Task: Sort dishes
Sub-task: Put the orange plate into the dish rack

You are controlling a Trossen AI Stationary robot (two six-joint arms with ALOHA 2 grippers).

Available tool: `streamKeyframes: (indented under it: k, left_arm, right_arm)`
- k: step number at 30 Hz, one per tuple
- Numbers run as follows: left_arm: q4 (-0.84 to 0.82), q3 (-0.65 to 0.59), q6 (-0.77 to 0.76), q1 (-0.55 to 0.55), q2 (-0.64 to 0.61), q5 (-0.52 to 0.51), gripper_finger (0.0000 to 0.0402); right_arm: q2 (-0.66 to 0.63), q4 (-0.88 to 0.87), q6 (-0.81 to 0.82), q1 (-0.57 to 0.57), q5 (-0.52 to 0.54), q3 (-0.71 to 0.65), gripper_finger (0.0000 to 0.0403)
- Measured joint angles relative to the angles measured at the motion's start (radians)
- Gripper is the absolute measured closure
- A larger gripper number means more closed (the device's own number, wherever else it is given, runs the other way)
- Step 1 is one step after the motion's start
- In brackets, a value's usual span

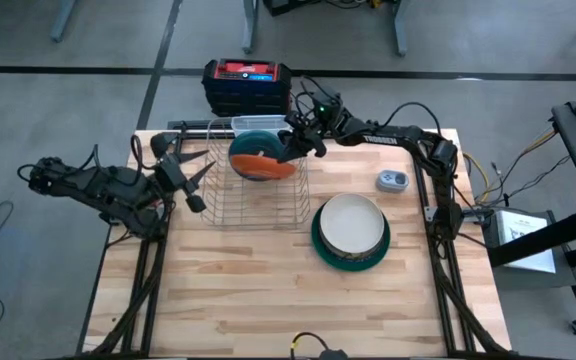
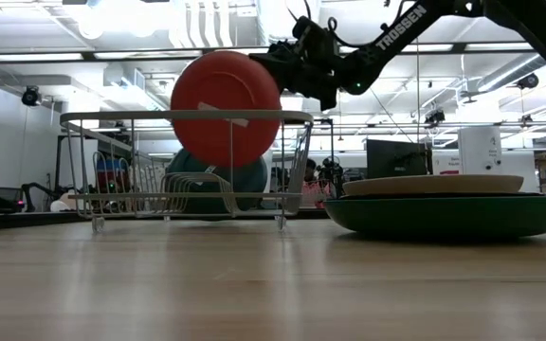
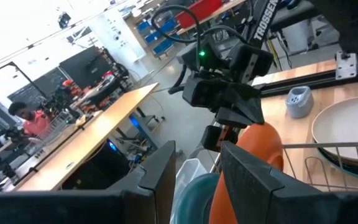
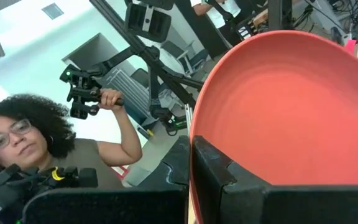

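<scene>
An orange plate [image 1: 264, 166] stands on edge over the silver wire rack [image 1: 218, 200], and my right gripper [image 1: 294, 147] is shut on it. The plate also shows in the low view [image 2: 226, 106]. A dark teal dish [image 1: 256, 148] stands in the rack behind it, its lower edge among the wires [image 2: 218, 182]. A white plate [image 1: 349, 222] lies on the larger dark green plate [image 1: 320, 243] to the right of the rack. My left gripper [image 1: 192, 180] is open and empty at the rack's left side. My right gripper pinches the orange plate's rim [image 4: 193, 163] between its two fingers, one finger [image 4: 174, 167] on the back and one [image 4: 229, 182] on the hollow face. It comes roughly level from the table's right. The plate stands upright, its lower edge [image 2: 224, 165] below the rack's top rail.
A small grey round device [image 1: 392, 181] lies right of the rack. A black and red box [image 1: 248, 86] stands beyond the table's far edge. A clear container [image 1: 248, 123] sits at the rack's far side. A person shows in the right wrist view [image 4: 23, 137]. Bare wood [image 1: 268, 290] lies toward the near edge.
</scene>
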Motion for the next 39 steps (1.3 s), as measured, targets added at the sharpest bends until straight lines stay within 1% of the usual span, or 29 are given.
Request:
streamKeyframes:
  k: [2, 7, 12, 15, 19, 23, 27, 39]
  left_arm:
    - [0.000, 0.000, 0.000, 0.000, -0.003, 0.011, 0.0284]
    - [-0.003, 0.000, 0.037, 0.000, -0.013, 0.076, 0.0284]
    - [-0.009, -0.002, 0.098, 0.003, -0.017, 0.159, 0.0284]
    - [-0.025, -0.002, 0.121, 0.003, -0.016, 0.203, 0.0284]
    - [-0.024, -0.027, 0.171, 0.005, -0.007, 0.297, 0.0284]
    - [0.012, -0.086, 0.214, 0.013, -0.009, 0.307, 0.0284]
    - [0.060, -0.133, 0.216, 0.020, -0.038, 0.304, 0.0284]
    - [0.143, -0.238, 0.209, 0.021, -0.162, 0.300, 0.0284]
  right_arm:
    - [0.000, -0.009, 0.000, 0.000, 0.013, 0.000, 0.0403]
    - [0.001, -0.079, -0.008, 0.003, 0.037, -0.002, 0.0403]
    - [0.001, -0.154, -0.047, 0.003, 0.064, -0.004, 0.0403]
    - [0.001, -0.164, -0.054, 0.004, 0.070, -0.005, 0.0403]
    - [0.001, -0.185, -0.057, 0.005, 0.069, -0.006, 0.0403]
    - [0.001, -0.186, -0.047, 0.011, 0.069, -0.006, 0.0403]
    - [0.001, -0.186, -0.033, 0.013, 0.069, -0.006, 0.0403]
    - [-0.005, -0.178, -0.019, 0.016, 0.067, 0.026, 0.0403]
